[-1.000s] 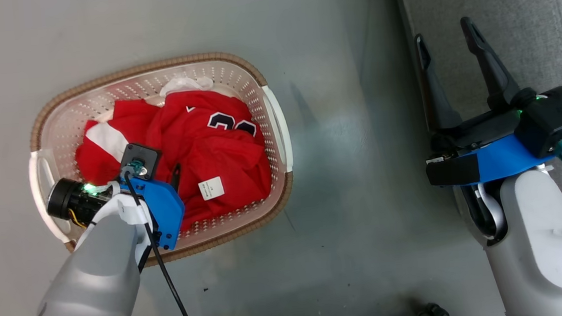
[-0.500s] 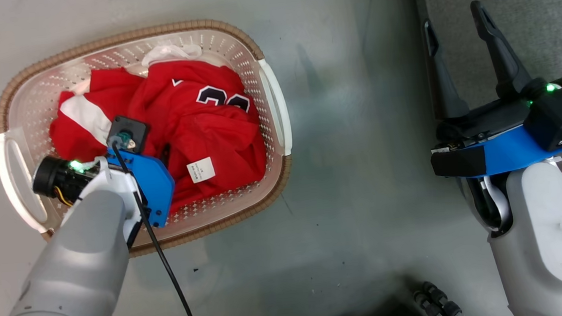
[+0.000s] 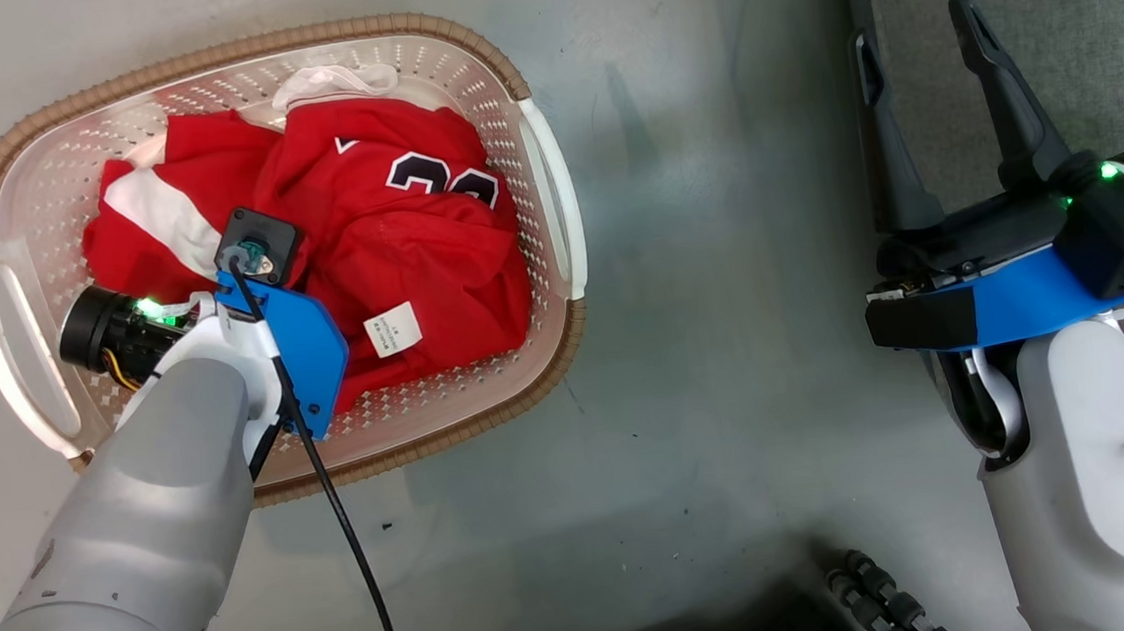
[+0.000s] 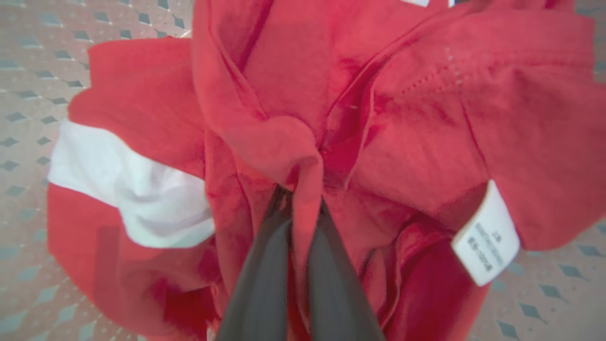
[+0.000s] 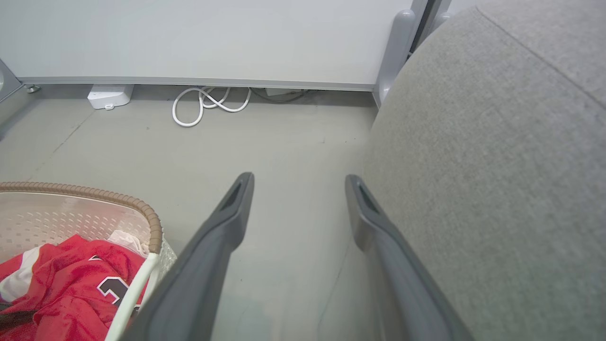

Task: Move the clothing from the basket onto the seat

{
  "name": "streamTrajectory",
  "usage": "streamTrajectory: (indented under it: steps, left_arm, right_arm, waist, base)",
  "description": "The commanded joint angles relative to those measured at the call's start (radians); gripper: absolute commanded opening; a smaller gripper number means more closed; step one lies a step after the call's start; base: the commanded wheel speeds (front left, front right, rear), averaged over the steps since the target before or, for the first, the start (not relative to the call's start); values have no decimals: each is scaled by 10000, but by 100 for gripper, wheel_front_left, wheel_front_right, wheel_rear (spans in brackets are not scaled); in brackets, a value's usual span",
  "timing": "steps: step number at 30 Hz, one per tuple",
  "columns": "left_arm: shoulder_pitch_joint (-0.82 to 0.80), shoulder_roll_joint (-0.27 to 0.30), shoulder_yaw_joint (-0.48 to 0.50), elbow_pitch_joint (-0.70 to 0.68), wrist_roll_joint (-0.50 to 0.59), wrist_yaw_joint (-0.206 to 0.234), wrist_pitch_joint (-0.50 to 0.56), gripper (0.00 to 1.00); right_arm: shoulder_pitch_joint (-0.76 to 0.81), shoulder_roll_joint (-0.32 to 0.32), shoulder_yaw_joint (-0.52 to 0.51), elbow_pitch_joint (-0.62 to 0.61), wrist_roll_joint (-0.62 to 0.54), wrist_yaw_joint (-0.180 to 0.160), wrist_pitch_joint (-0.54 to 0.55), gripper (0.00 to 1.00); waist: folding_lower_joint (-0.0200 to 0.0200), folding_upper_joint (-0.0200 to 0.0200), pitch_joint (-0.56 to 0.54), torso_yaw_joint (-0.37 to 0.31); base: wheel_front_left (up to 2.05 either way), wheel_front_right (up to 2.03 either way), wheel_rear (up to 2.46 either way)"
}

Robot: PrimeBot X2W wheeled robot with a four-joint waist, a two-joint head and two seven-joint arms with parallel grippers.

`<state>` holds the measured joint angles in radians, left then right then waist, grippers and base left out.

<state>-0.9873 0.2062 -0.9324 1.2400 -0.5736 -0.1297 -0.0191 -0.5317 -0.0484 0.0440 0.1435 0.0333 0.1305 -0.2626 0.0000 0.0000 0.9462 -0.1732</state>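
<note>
The red clothing (image 3: pixel 395 238) lies piled in the cream basket (image 3: pixel 544 186) on the floor; dark numerals and a white tag (image 3: pixel 393 329) show on the top garment, and a white panel (image 4: pixel 132 189) on the other. My left gripper (image 4: pixel 299 199) is down inside the basket, shut on a raised fold of the red clothing (image 4: pixel 293 142). In the head view its fingers are hidden beneath the blue wrist mount. My right gripper (image 3: pixel 917 42) hangs open and empty at the edge of the grey seat (image 3: pixel 1080 14), well right of the basket (image 5: pixel 147 213).
Grey floor (image 3: pixel 725 343) lies between basket and seat. A pale partition panel (image 5: pixel 203 38) stands at the back, with a coiled white cable (image 5: pixel 208 102) and a white box (image 5: pixel 110 95) at its foot. Dark corrugated tubing (image 3: pixel 896 605) shows at the bottom edge.
The head camera shifted, so the basket now sits further left and higher in the picture. The dark left finger seen one second ago is now hidden under the wrist mount.
</note>
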Motion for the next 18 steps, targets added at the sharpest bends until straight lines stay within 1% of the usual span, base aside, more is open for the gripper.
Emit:
streamTrajectory:
  steps: [1,4,10,18]
  left_arm:
    - [-74,46,-94,-44,-73,-13,19,0]
    - [-53,61,-321,-163,-419,-13,-119,0]
    - [144,-109,-660,-557,-1084,-13,-321,0]
    - [358,-312,-1341,-1103,-1817,-13,-1124,0]
  right_arm:
    - [-203,-34,-31,25,-13,4,-36,100]
    - [-216,-34,-55,74,-40,4,-36,100]
    - [-113,-35,-115,170,-130,3,-36,100]
    - [163,-123,-273,293,-266,3,-36,100]
  waist:
    - [0,0,-42,16]
    - [0,0,-171,68]
    - [0,0,-570,265]
    - [0,0,-1415,705]
  base:
    - [0,0,0]
    - [0,0,0]
    - [0,0,0]
    - [0,0,0]
